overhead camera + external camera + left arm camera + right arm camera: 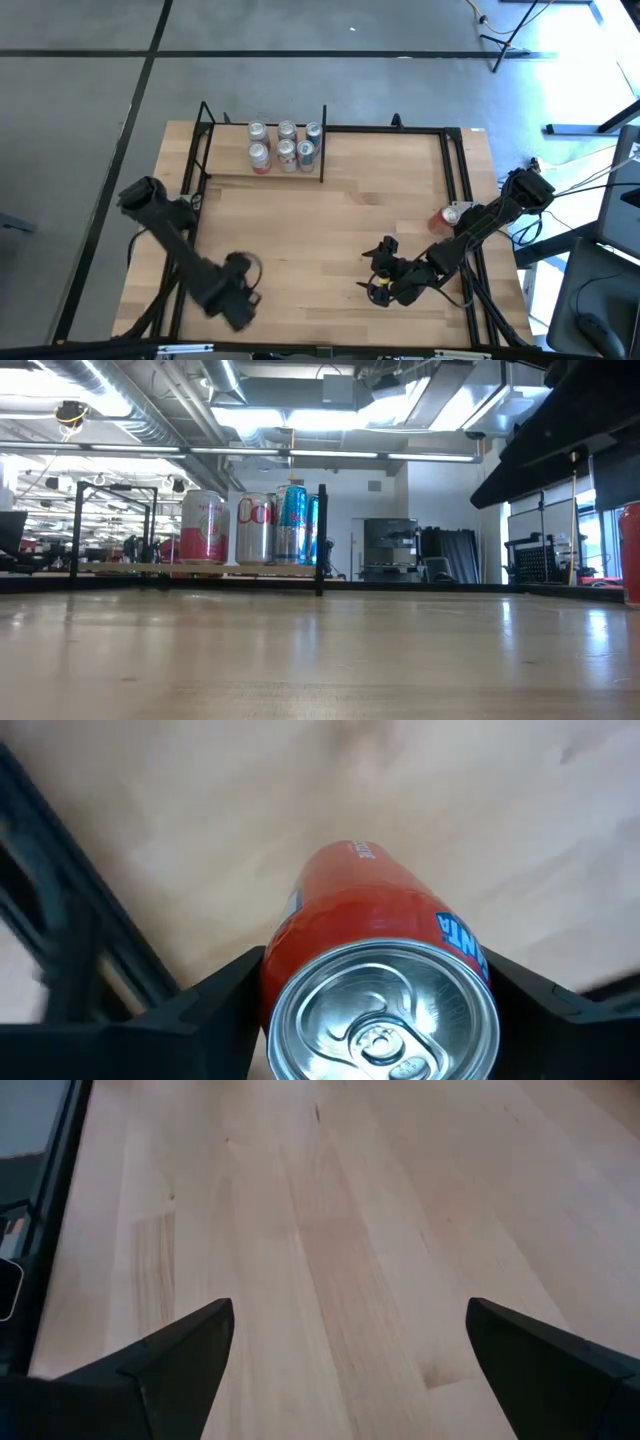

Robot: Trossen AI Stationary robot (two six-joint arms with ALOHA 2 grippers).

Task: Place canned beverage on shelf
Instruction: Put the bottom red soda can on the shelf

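The left gripper (375,1010) hung over the near left part of the wooden table (340,230), well short of the shelf (262,172), and its two dark fingers (205,1005) were pressed against either side of an orange soda can (375,975). The can's silver top and pull tab faced the wrist camera, its body pointing down toward the wood. Blue lettering showed on its side, only partly readable. From overhead the can itself was hidden beneath the left arm (180,245).

The shelf stood at the far edge of the table, toward the left corner, a narrow light plank inside thin black rods. Six cans (285,145) already stood upright on it in two rows of three. From table height I could make out a pink and white can (204,527), a silver can with red script (256,528) just beside it, and a blue can (294,524) next along.

The right gripper (378,272) waited low over the near right part of the table, well away from the shelf, its fingers (180,1350) spread wide with only bare wood between them. Another red can (447,217) sat near the table's right edge, beside the right arm (480,225).
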